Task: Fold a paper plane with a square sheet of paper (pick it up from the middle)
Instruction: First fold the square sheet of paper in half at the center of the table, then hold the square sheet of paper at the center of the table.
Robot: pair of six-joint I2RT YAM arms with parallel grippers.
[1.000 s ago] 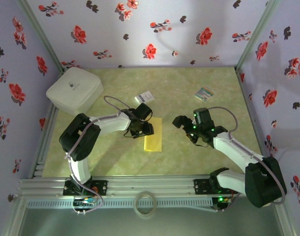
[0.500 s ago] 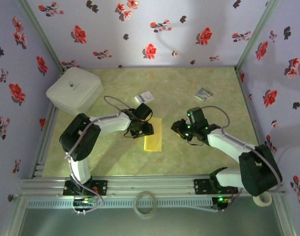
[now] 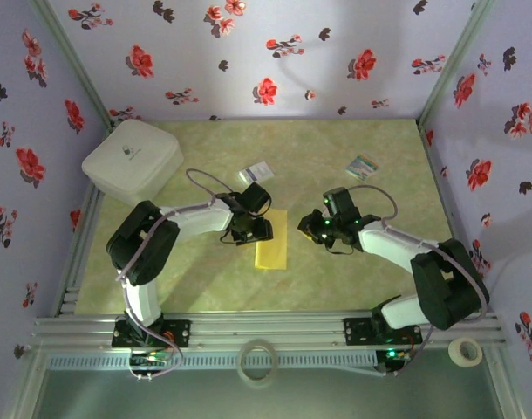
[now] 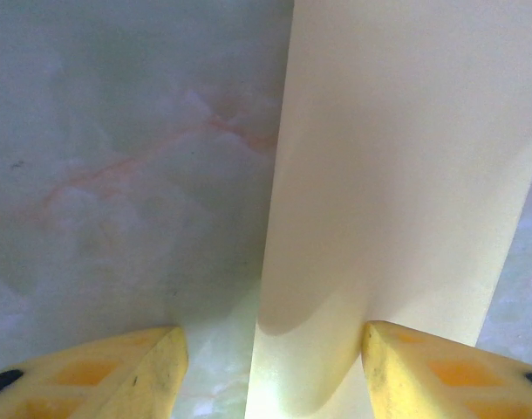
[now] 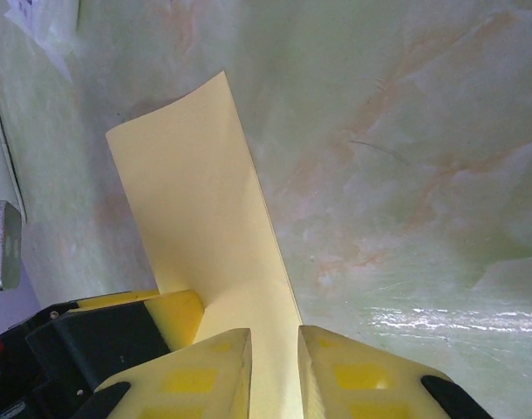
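Note:
The square sheet of paper [image 3: 273, 249] lies on the table as a folded yellow strip [image 5: 192, 192], also seen in the left wrist view [image 4: 397, 175]. My left gripper [image 3: 251, 231] is open and low over the sheet's left edge [image 4: 279, 367], one fingertip [image 4: 405, 358] over the paper and the other over bare table. My right gripper [image 3: 310, 229] hangs just to the right of the sheet's right edge. Its jaws [image 5: 273, 336] have closed to a narrow slot and the paper lies beyond that slot. A finger [image 5: 174, 314] of the left gripper rests on the sheet just beside it.
A white box [image 3: 132, 159] stands at the back left. A white card with blue print [image 3: 255, 172] and a striped card [image 3: 364, 167] lie behind the arms. Tape rolls sit on the front rail [image 3: 256, 362] and at the right [image 3: 464, 351]. Flowered walls enclose the table.
My right arm has swung left towards the paper's right edge, and its jaws have gone from wide open to nearly together. The left arm and the paper have stayed put.

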